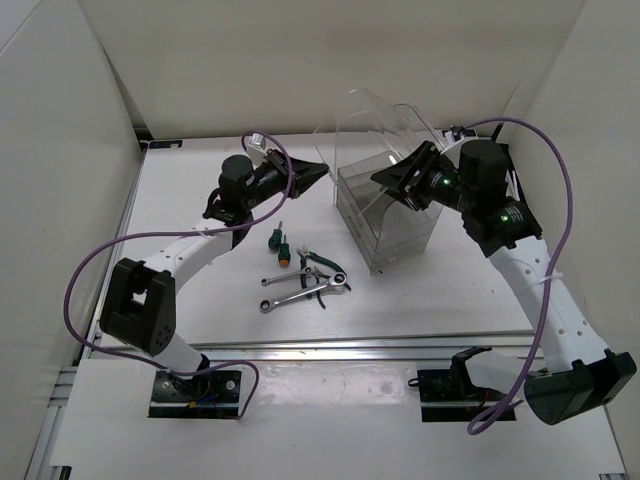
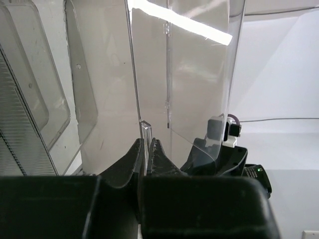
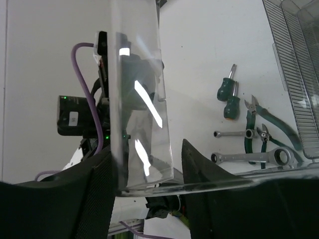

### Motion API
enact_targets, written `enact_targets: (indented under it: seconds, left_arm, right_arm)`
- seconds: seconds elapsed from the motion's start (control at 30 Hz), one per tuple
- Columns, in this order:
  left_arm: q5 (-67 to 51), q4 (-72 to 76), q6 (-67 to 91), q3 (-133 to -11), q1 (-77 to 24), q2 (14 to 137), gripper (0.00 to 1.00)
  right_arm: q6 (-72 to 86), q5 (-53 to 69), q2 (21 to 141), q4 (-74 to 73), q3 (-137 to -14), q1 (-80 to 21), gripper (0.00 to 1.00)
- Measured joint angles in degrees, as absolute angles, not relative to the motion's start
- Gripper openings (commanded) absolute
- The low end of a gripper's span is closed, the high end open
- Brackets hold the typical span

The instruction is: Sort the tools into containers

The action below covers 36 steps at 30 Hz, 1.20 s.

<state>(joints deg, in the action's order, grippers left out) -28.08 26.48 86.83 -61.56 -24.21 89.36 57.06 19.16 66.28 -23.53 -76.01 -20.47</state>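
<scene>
The tall clear bin [image 1: 388, 218] stands at the table's centre with its rounded lid [image 1: 385, 118] swung up. My left gripper [image 1: 318, 172] is shut on a thin clear tab [image 2: 146, 130] at the lid's edge; in the left wrist view the gripper [image 2: 147, 143] pinches it tightly. My right gripper [image 1: 405, 178] is open at the bin's top, and in the right wrist view it [image 3: 147, 169] straddles a clear lid panel [image 3: 139, 99] without clamping it. Two green-and-orange screwdrivers [image 1: 277, 243], the green-handled pliers [image 1: 322, 263] and two silver wrenches [image 1: 295, 288] lie left of the bin.
The tools also show in the right wrist view: screwdrivers [image 3: 229, 97], pliers [image 3: 266, 127], wrenches [image 3: 246, 157]. White walls enclose the table on three sides. A metal rail [image 1: 320, 345] runs along the near edge. Purple cables [image 1: 90, 265] loop off both arms.
</scene>
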Motion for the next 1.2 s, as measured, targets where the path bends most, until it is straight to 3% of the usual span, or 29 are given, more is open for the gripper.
enact_targets:
  seconds: [0.07, 0.2, 0.3, 0.33, 0.37, 0.43, 0.47, 0.6, 0.77, 0.87, 1.03, 1.2]
  left_arm:
    - [-27.5, 26.5, 86.9, -61.6, -24.1, 89.2, 0.10]
    - [-27.1, 25.7, 86.8, -61.6, -24.0, 88.9, 0.10]
    - [-27.5, 25.6, 86.7, -61.6, -23.7, 88.0, 0.14]
    - [-27.6, 25.6, 86.4, -61.6, -23.6, 87.5, 0.20]
    - [-27.7, 25.6, 86.0, -61.6, -23.4, 86.8, 0.35]
    - [-29.2, 25.0, 84.4, -61.6, -22.7, 84.9, 0.52]
    - [-29.7, 24.3, 83.2, -61.6, -22.3, 83.9, 0.70]
    - [-31.9, 18.0, 76.3, -61.9, -20.2, 78.7, 0.87]
    - [-32.0, -0.2, 55.2, -70.5, -17.8, 75.1, 0.92]
    - [-28.7, -9.3, 40.5, -73.4, -19.9, 72.9, 0.90]
    - [-24.5, -19.0, 20.0, -67.3, -25.8, 67.4, 0.92]
    - [-24.5, -26.2, 5.5, -62.9, -26.9, 68.6, 0.89]
  right_arm:
    - [56.9, 18.1, 67.0, -23.4, -76.0, -21.8, 0.45]
    - [57.4, 17.0, 67.5, -21.5, -76.0, -22.9, 0.18]
    - [56.7, 16.2, 67.1, -20.2, -76.1, -23.1, 0.08]
    - [56.5, 15.9, 66.8, -19.8, -76.1, -23.1, 0.06]
    - [56.6, 15.7, 66.5, -19.4, -76.1, -23.0, 0.05]
    - [57.1, 14.4, 66.0, -18.0, -76.3, -22.9, 0.03]
    - [58.0, 14.2, 65.9, -17.5, -76.5, -22.7, 0.03]
    - [61.5, 13.3, 65.6, -16.1, -76.5, -22.2, 0.01]
    - [66.8, 13.3, 65.5, -14.2, -76.9, -20.7, 0.00]
    - [69.2, 13.2, 65.5, -13.9, -77.6, -20.1, 0.00]
    - [72.8, 13.7, 66.2, -14.0, -79.3, -19.1, 0.00]
    - [74.7, 14.7, 67.7, -16.2, -82.2, -18.1, 0.00]
